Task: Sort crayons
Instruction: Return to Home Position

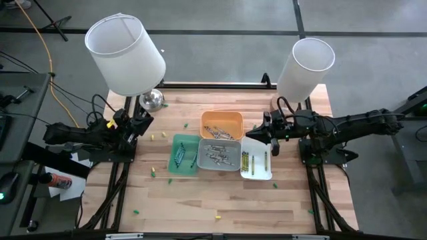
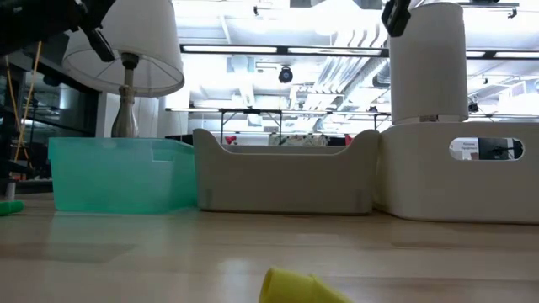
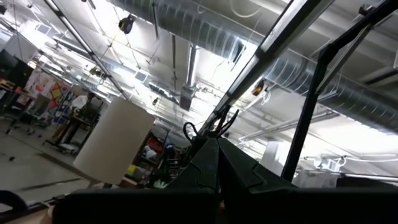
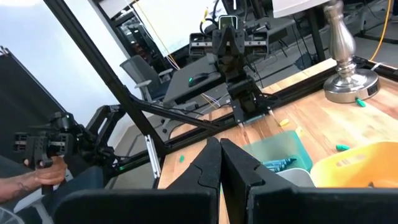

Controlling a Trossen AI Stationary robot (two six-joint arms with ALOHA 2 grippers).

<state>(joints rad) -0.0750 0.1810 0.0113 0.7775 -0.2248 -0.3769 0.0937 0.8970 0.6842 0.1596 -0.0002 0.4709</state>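
Several crayons lie sorted in trays at the table's middle: green ones in the green tray (image 1: 183,155), grey ones in the grey tray (image 1: 219,153), yellow ones in the white tray (image 1: 256,163). The orange tray (image 1: 221,125) stands behind them. Loose crayons lie flat on the wood, among them a yellow one (image 1: 159,136), a green one (image 1: 153,173) and a yellow one (image 2: 295,286) near the front edge. My left gripper (image 1: 144,121) is shut at the table's left edge, tipped upward (image 3: 217,149). My right gripper (image 1: 252,135) is shut, level, above the white tray's far end (image 4: 219,146).
Two lamps with white shades stand at the back, left (image 1: 125,53) and right (image 1: 303,67); the left lamp's metal base (image 1: 151,100) is near my left gripper. More green crayons lie near the front (image 1: 136,212) and right (image 1: 274,185). A person's hand (image 4: 37,177) shows beyond the table.
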